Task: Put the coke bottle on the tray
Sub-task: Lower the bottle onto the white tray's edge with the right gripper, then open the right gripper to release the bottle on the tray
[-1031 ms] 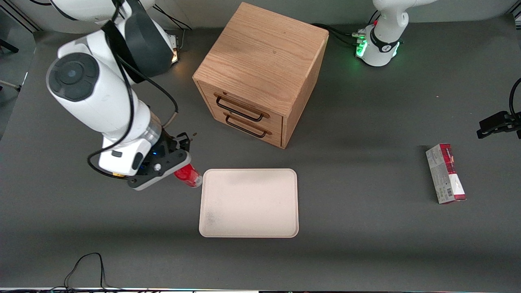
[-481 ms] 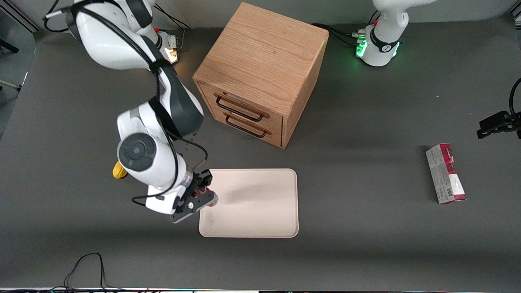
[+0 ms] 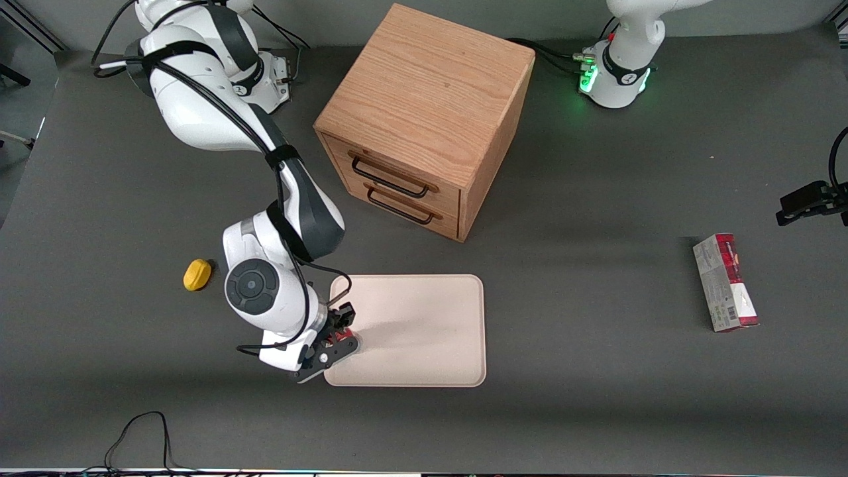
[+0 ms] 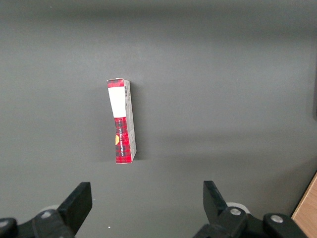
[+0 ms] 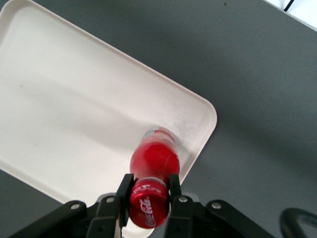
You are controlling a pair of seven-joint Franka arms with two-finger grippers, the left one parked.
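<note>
The coke bottle point(image 5: 154, 161) is a slim red bottle with a red cap bearing white script. It stands upright with its silvery base over the cream-white tray point(image 5: 74, 109), close to a rounded corner with a faint grey smudge. My gripper point(image 5: 148, 196) is shut on the bottle just below the cap, one black finger on each side. In the front view the gripper point(image 3: 339, 336) hangs over the tray point(image 3: 424, 331) near its corner toward the working arm's end, and only a sliver of red bottle point(image 3: 347, 331) shows under it. Whether the base touches the tray I cannot tell.
A wooden two-drawer cabinet point(image 3: 424, 119) stands farther from the front camera than the tray. A yellow lemon-like object point(image 3: 197, 274) lies on the table beside the working arm. A red-and-grey carton box point(image 3: 725, 282) lies toward the parked arm's end of the table.
The gripper carried the bottle from beside the tray's edge to above the tray's near corner and lowered. The yellow object, hidden by the arm before, now shows.
</note>
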